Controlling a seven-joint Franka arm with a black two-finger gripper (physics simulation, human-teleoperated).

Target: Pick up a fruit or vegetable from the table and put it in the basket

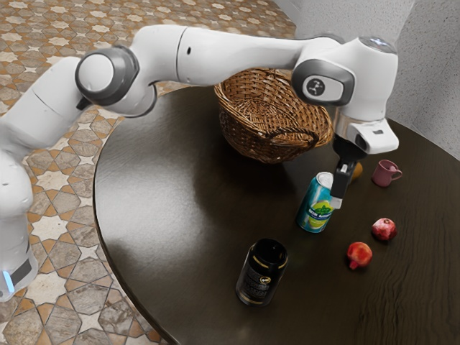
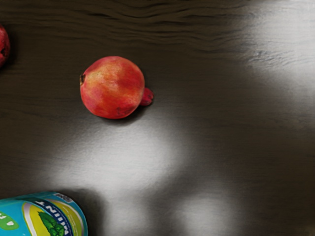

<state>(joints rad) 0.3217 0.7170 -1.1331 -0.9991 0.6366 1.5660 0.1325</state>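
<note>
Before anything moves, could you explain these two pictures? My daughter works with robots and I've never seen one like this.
This is one white robot arm in a simulated scene. The exterior view looks from beside the arm; the wrist view looks down from a camera on its hand. On the dark table stand a wicker basket, a blue-green can, a black can and a pink mug. Two red pomegranates lie there too, plus something orange-brown, partly hidden behind the hand. Nothing appears to be held.

Basket (image 1: 248,136), cans (image 1: 313,215) to exterior view's left of pomegranates (image 1: 359,254)
</note>
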